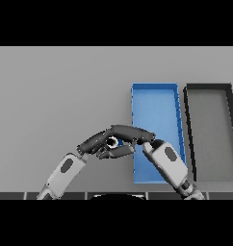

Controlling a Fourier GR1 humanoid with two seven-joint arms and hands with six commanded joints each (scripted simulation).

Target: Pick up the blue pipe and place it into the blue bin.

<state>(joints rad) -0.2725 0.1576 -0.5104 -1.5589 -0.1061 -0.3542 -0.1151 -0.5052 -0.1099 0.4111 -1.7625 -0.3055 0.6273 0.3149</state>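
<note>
Blue pipe (116, 142) shows only as a small blue and white end between the two dark hands, just off the blue bin's left wall near its middle; the rest of it is covered by fingers.

The blue bin (155, 96) is a long open tray lying toward the right side of the grey table (56, 96), and nothing can be seen inside it where its floor is exposed. Just beside it on the right, close to the table's right edge, sits a black bin (209, 87) of the same shape with a grey floor, also holding nothing visible.

The right hand (130, 133) reaches leftward over the middle of the blue bin's left wall, its forearm crossing the bin's front end, and its fingers are curled round the pipe. The left hand (93, 142) comes in from the lower left and meets it, fingertips against the same spot; whether it is clenched or loose cannot be told.
</note>
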